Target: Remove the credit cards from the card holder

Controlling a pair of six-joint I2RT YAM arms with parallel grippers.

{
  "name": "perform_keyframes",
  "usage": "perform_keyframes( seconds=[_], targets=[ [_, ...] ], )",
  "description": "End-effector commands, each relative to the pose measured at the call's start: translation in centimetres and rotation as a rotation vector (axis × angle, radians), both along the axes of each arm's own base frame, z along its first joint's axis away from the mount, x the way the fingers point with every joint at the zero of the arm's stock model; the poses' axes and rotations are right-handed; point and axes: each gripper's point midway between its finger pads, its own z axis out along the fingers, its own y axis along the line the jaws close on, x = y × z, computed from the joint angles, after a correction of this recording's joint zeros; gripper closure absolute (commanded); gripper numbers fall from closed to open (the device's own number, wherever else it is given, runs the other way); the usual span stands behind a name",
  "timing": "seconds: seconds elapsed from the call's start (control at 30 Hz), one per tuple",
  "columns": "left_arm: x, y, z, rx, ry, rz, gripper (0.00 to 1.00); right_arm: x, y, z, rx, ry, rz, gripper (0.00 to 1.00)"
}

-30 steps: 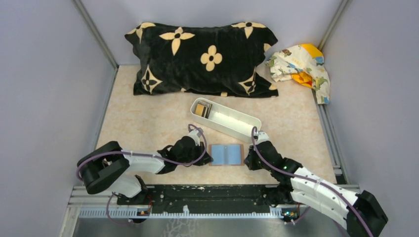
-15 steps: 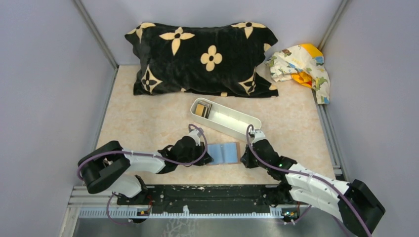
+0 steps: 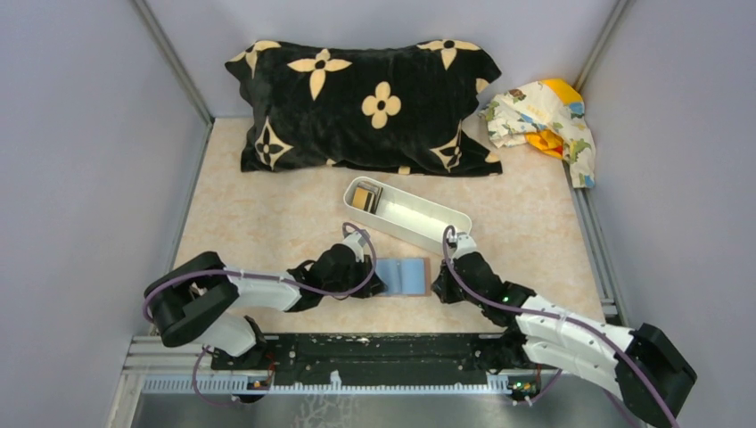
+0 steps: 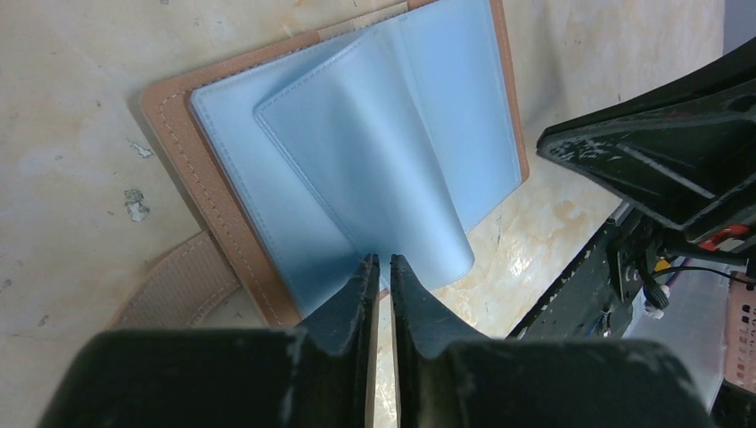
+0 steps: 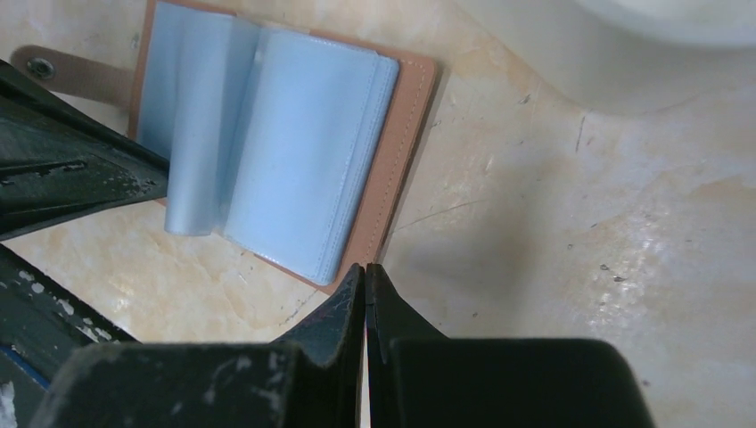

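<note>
The card holder (image 3: 406,276) lies open on the table between my two grippers, brown rim, light blue inside. No cards show in its pockets. One blue inner leaf (image 4: 374,169) stands curled up. My left gripper (image 3: 374,283) is shut, with its tips (image 4: 381,260) at the holder's near edge beside that leaf. My right gripper (image 3: 439,287) is shut, with its tips (image 5: 365,266) touching the holder's brown rim (image 5: 392,160). Credit cards (image 3: 364,196), tan and dark, lie in the far left end of the white tray.
The long white tray (image 3: 419,221) lies just behind the holder; its wall shows in the right wrist view (image 5: 624,53). A black flowered pillow (image 3: 365,102) and a crumpled cloth (image 3: 544,120) lie at the back. The holder's strap (image 4: 178,285) points left.
My right gripper has moved left against the holder's right rim. The holder now looks narrower, with an inner leaf raised. The left gripper has barely moved.
</note>
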Motion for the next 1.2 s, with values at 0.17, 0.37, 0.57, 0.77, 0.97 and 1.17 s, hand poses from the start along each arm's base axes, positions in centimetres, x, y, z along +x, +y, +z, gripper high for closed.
perform_keyframes(
  seconds=[0.17,0.37,0.57,0.77,0.97,1.17],
  targets=[
    [-0.1,0.7,0.6,-0.001,-0.016,0.017,0.85,1.9,0.9,4.3,0.048,-0.103,-0.029,1.0],
    [-0.1,1.0,0.8,0.009,-0.027,0.02,0.85,1.9,2.0,2.3,0.04,-0.056,-0.004,1.0],
    [-0.4,1.5,0.4,0.014,-0.016,0.027,0.85,2.2,1.8,1.2,0.01,-0.053,-0.009,1.0],
    [-0.3,1.6,0.0,0.024,-0.012,0.03,0.85,1.8,2.8,0.5,0.041,-0.025,0.026,1.0],
    [-0.3,1.2,-0.2,0.02,-0.003,0.023,0.85,1.8,3.9,1.0,0.062,-0.026,0.052,1.0],
    [-0.4,1.3,-0.6,0.027,0.003,0.022,0.85,1.8,5.3,1.7,0.082,-0.036,0.083,1.0]
  ],
)
